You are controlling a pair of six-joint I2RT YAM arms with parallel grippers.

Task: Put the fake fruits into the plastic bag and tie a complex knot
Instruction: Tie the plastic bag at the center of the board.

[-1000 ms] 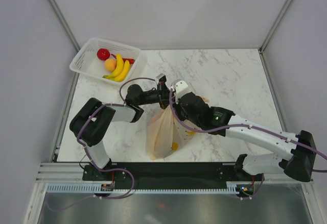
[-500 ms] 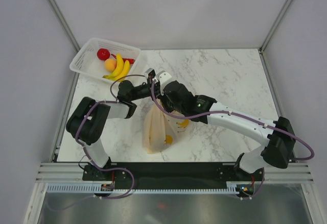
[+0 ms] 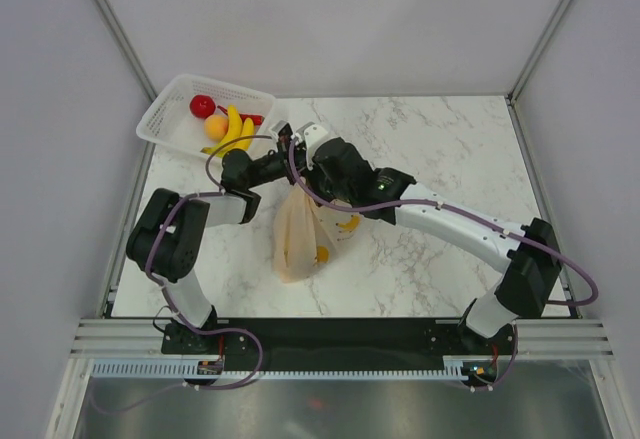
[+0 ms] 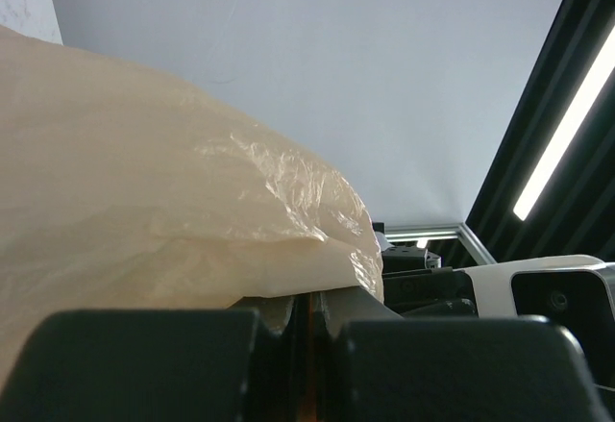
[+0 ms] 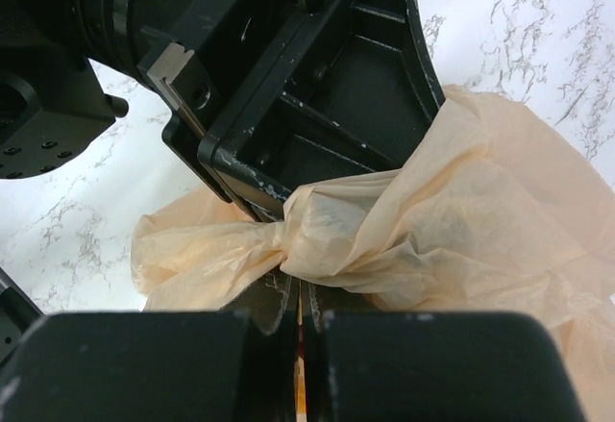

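Note:
The peach plastic bag hangs off the marble table, with an orange and a yellow fake fruit showing through its film. Both grippers meet at its bunched top. My left gripper is shut on the bag's film, which fills the left of its wrist view. My right gripper is shut on a handle strip just below the knot, a tight twist with plastic spreading to both sides. More fake fruits lie in the basket: red apple, peach, bananas.
The white lattice basket stands at the table's far left corner, close to the left arm's wrist. The left gripper's black body sits right above the knot in the right wrist view. Grey walls enclose the table.
Both arms have carried the bag's top to the left and farther back, toward the basket. The bag swung left with them and both grips stayed shut.

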